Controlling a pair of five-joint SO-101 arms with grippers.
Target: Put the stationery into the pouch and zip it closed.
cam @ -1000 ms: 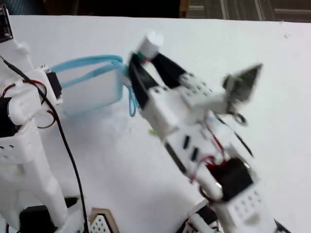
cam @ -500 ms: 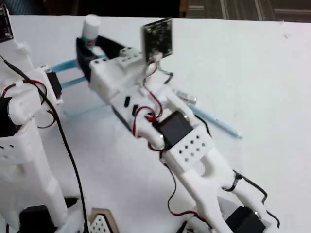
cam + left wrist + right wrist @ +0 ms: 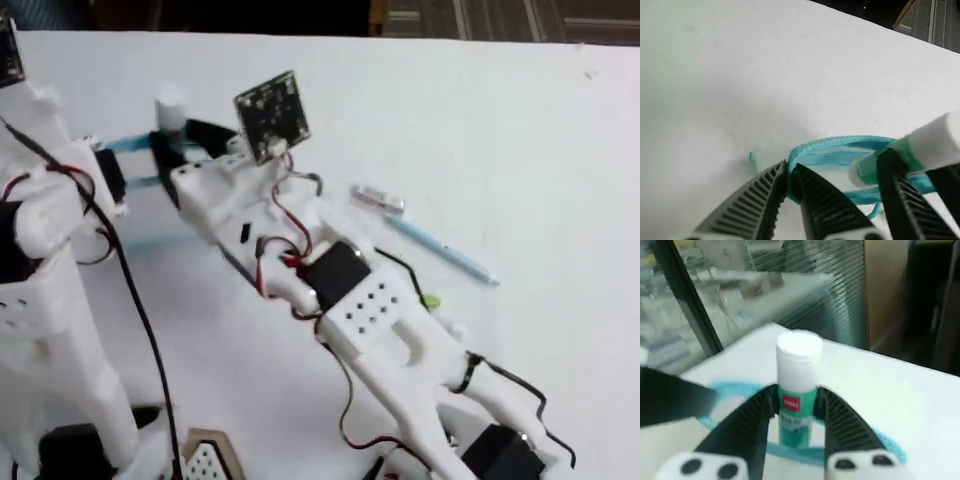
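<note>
The right gripper [image 3: 796, 422] is closed on the glue stick [image 3: 799, 365]. The stick is held by its green body, with the white cap pointed up, so its long axis is set across the fingers. The pouch [image 3: 732, 388] is found just beyond and below the stick, and its blue border is seen on both sides of the fingers. The lower end is judged to be near the opening, but whether it is inside cannot be told. The left gripper [image 3: 788, 186] is shut on the blue border, so the left arm is judged the nearer one to the pouch. This pinch is made clear in the left wrist view, while in the high view that place is covered by the arms. In the high view a pen [image 3: 440, 248] is seen on the table [image 3: 540, 120], well apart from the pouch.
</note>
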